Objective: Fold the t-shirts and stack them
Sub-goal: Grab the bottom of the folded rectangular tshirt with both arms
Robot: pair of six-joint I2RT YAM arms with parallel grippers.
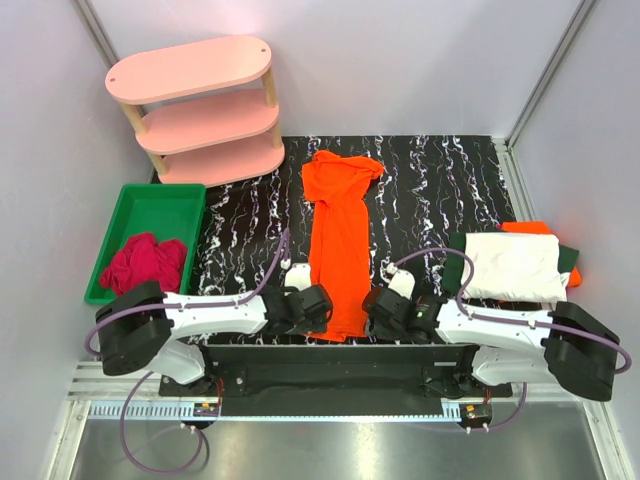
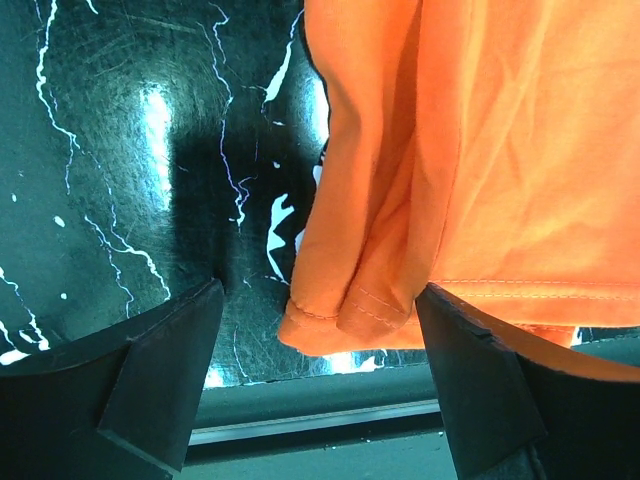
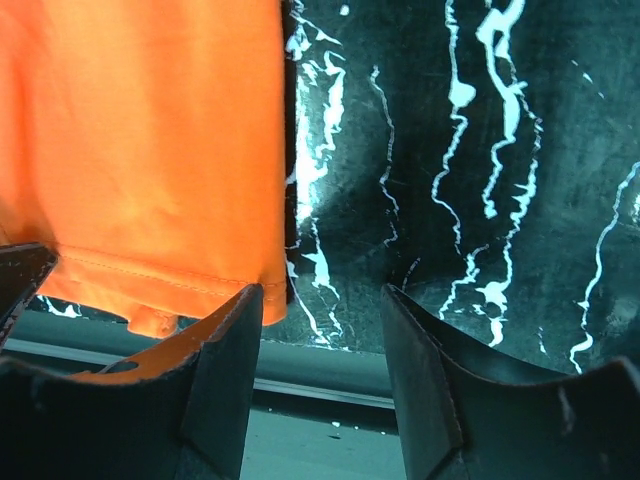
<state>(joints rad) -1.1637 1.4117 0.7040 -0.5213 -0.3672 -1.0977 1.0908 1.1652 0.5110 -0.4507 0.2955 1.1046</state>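
Note:
The bright orange t-shirt (image 1: pixel 340 240) lies as a long narrow strip down the middle of the black marbled table, collar end far, hem at the near edge. My left gripper (image 1: pixel 316 306) is open at the hem's left corner; in the left wrist view (image 2: pixel 320 340) the bunched hem corner (image 2: pixel 350 305) lies between the spread fingers. My right gripper (image 1: pixel 380 308) is open at the hem's right corner; in the right wrist view (image 3: pixel 320 320) the orange hem (image 3: pixel 150 270) sits just by the left finger (image 3: pixel 225 370). A white t-shirt (image 1: pixel 515 265) lies folded on dark green (image 1: pixel 458 262) and orange (image 1: pixel 530 228) ones at the right.
A green bin (image 1: pixel 155 205) holding red cloth (image 1: pixel 145 262) stands at the left. A pink three-tier shelf (image 1: pixel 195 105) stands at the back left. The table's near edge (image 2: pixel 300 405) runs just in front of the hem. Grey walls close in both sides.

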